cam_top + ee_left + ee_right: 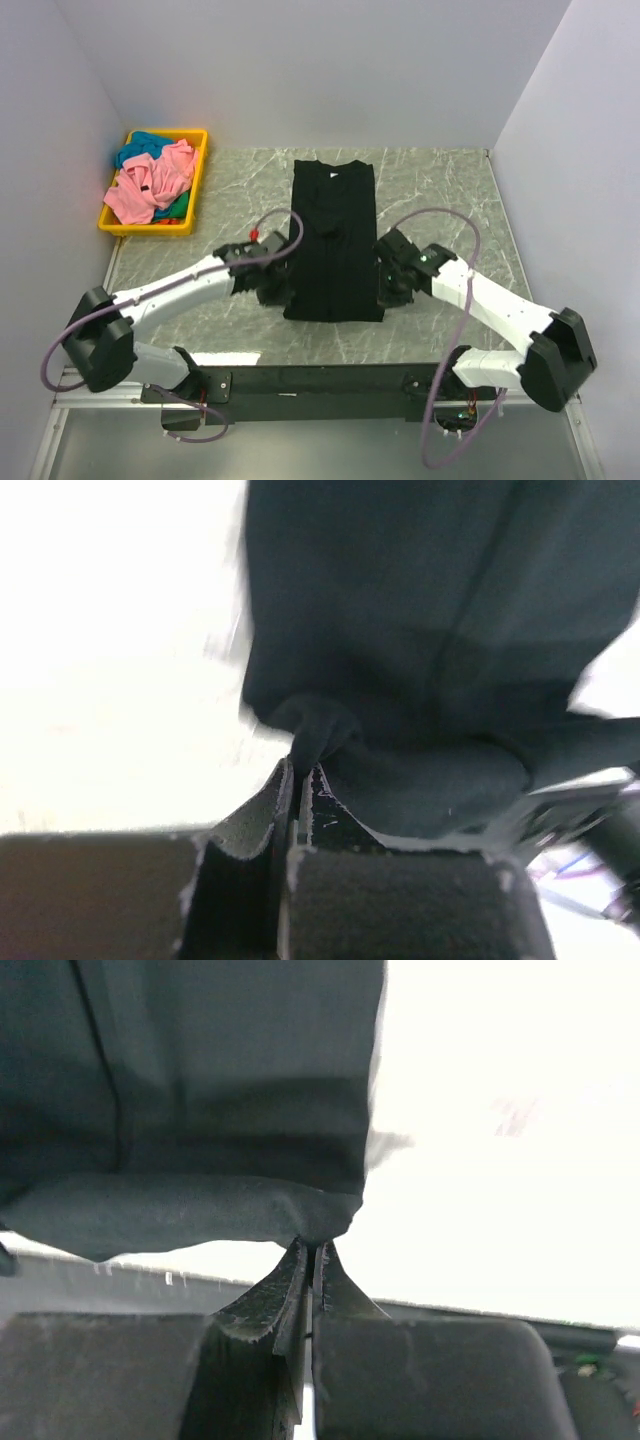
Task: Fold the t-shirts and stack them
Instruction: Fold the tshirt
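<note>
A black t-shirt (pixel 333 240) lies in the middle of the table, folded into a long narrow strip running away from me. My left gripper (pixel 277 291) is shut on the near left corner of the black t-shirt (pixel 400 640), a pinch of cloth between its fingertips. My right gripper (pixel 385 289) is shut on the near right corner of the same t-shirt (pixel 200 1110), whose hem hangs lifted off the table. A pink t-shirt (pixel 150 183) and a teal t-shirt (pixel 143 145) lie crumpled in the yellow bin.
The yellow bin (pixel 196 180) stands at the far left corner of the marble table (pixel 440 190). White walls close the table on the left, back and right. A dark bar (pixel 320 375) runs along the near edge between the arm bases.
</note>
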Robot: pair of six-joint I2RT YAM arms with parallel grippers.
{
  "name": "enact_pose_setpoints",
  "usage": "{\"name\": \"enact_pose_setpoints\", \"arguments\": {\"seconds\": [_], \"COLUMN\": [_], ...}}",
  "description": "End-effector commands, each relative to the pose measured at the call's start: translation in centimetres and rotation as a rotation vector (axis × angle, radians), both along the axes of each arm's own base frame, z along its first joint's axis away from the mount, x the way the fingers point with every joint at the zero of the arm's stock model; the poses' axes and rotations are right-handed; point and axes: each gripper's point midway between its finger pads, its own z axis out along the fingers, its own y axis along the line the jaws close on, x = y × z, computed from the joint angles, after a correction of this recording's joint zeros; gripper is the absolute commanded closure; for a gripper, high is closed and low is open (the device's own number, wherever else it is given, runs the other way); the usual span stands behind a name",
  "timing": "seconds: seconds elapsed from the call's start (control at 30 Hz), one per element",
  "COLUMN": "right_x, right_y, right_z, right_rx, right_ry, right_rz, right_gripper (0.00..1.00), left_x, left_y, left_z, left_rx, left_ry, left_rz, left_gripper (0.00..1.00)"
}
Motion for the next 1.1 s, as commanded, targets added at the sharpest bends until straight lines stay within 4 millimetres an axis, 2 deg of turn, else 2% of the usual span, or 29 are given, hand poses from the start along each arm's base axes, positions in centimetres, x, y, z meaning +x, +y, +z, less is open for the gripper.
{"name": "enact_pose_setpoints", "arguments": {"seconds": [0.0, 0.03, 0.07, 0.13, 0.17, 0.23, 0.27, 0.33, 0.47, 0.63, 0.77, 0.93, 1.07], "right_x": [5.2, 6.2, 7.7, 9.5, 10.7, 12.0, 13.1, 14.2, 15.9, 17.3, 18.6, 19.9, 20.7], "right_y": [-0.5, -0.4, 0.2, 0.0, 0.3, 0.0, 0.4, 0.4, 0.7, 0.6, 0.5, 0.4, 0.1], "right_z": [1.9, 2.4, 3.1, 3.8, 4.1, 4.3, 4.6, 4.8, 3.9, 3.7, 3.7, 3.4, 2.5], "right_rx": [-0.066, -0.068, -0.059, -0.081, -0.086, -0.110, -0.108, -0.107, -0.113, -0.133, -0.129, -0.126, -0.134], "right_ry": [-0.145, -0.170, -0.203, -0.244, -0.262, -0.280, -0.298, -0.312, -0.304, -0.320, -0.340, -0.342, -0.340], "right_rz": [0.024, 0.018, 0.015, 0.010, 0.007, 0.009, 0.010, 0.013, 0.024, 0.023, 0.016, 0.005, -0.002], "right_gripper": [1.00, 1.00, 1.00, 1.00, 1.00, 1.00, 1.00, 1.00, 1.00, 1.00, 1.00, 1.00, 1.00], "left_x": [5.5, 6.7, 8.1, 9.7, 11.1, 12.4, 13.5, 14.9, 17.1, 19.4, 20.5, 21.2, 22.1], "left_y": [0.2, -0.1, -0.2, -0.1, -0.3, -0.4, -0.5, -0.6, -0.5, -0.2, -0.1, -0.1, -0.2], "left_z": [1.9, 1.6, 2.2, 1.6, 2.2, 1.6, 2.1, 2.0, 1.8, 2.4, 2.7, 1.6, 1.0], "left_rx": [0.031, 0.033, 0.029, 0.062, 0.049, 0.066, 0.062, 0.081, 0.100, 0.113, 0.107, 0.111, 0.120], "left_ry": [-0.137, -0.147, -0.173, -0.188, -0.214, -0.220, -0.237, -0.252, -0.285, -0.347, -0.378, -0.369, -0.378], "left_rz": [-0.018, -0.016, -0.001, -0.004, 0.006, -0.003, 0.009, 0.010, 0.019, 0.039, 0.044, 0.034, 0.032], "left_gripper": [0.99, 0.99, 0.99, 0.99, 0.99, 0.99, 0.99, 0.99, 0.99, 0.99, 0.99, 0.99, 0.99]}}
